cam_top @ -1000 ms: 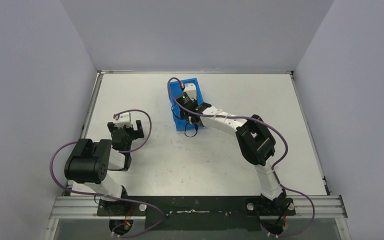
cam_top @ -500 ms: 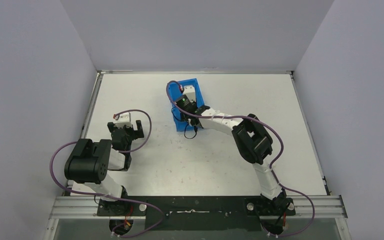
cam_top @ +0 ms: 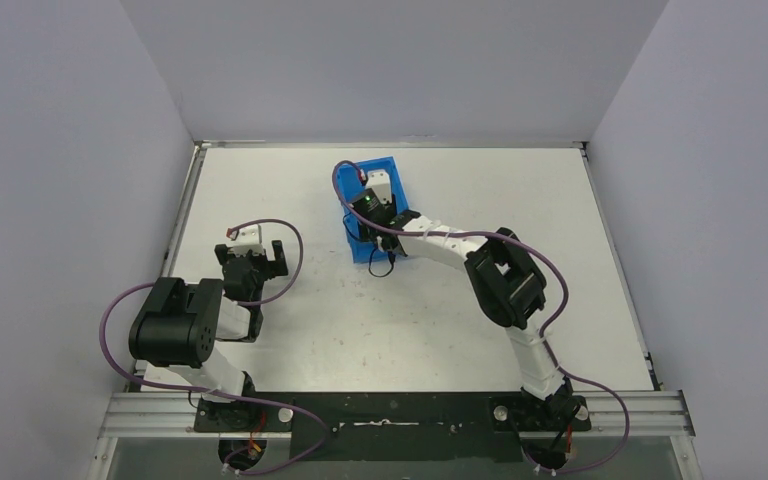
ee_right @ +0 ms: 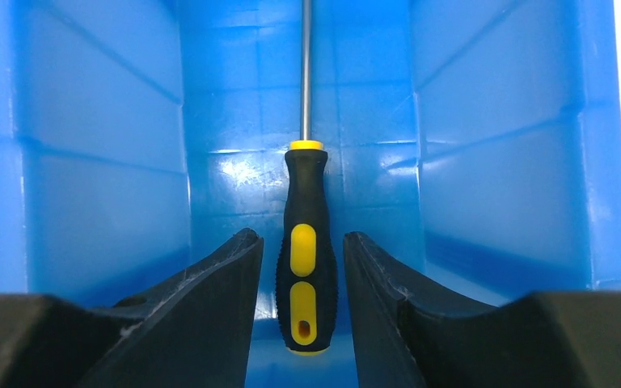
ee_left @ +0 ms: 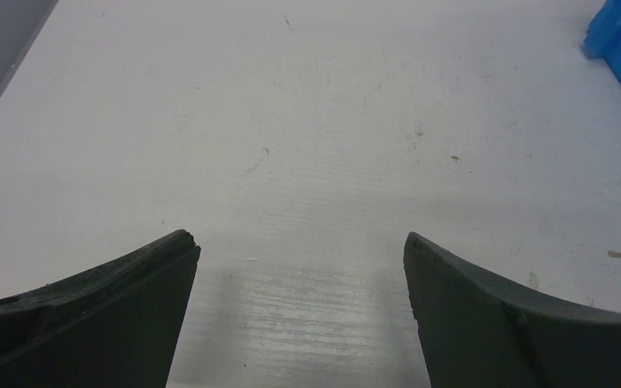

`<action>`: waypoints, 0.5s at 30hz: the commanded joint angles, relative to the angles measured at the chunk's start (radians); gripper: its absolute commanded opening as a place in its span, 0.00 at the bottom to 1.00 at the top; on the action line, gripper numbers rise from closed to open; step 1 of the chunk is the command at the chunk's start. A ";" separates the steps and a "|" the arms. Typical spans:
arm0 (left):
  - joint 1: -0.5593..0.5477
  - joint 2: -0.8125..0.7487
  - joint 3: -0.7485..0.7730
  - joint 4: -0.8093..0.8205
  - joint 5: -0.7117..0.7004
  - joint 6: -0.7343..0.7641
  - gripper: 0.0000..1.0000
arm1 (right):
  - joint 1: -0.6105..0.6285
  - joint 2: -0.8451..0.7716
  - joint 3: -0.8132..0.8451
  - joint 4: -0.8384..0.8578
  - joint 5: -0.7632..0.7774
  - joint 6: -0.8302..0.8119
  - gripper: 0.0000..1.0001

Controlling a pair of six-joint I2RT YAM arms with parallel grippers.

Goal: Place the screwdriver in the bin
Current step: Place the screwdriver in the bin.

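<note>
We had the bright blue rectangular plastic bin [ee_right: 97, 162] out toward the far middle of the white table [cam_top: 520, 180], with the small black-and-yellow-handled screwdriver [ee_right: 306, 202] lying inside it. The right gripper [ee_right: 302, 236] was down in there, jaws barely cracked apart. A sliver of blue showed either side of the handle, so it was flanking, not pinching. The left gripper [ee_left: 299, 242] hung spread wide over bare tabletop, holding nothing. The screwdriver's thin metal shaft pointed away up the bin's middle.

No lettering, brand or number is legible on the screwdriver [ee_right: 307, 242], the bin [ee_right: 89, 162] or the desk [ee_left: 291, 121].
</note>
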 commanded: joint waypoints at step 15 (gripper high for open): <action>-0.002 -0.005 0.018 0.053 0.003 0.006 0.97 | -0.004 -0.155 0.260 -0.185 0.012 -0.063 0.57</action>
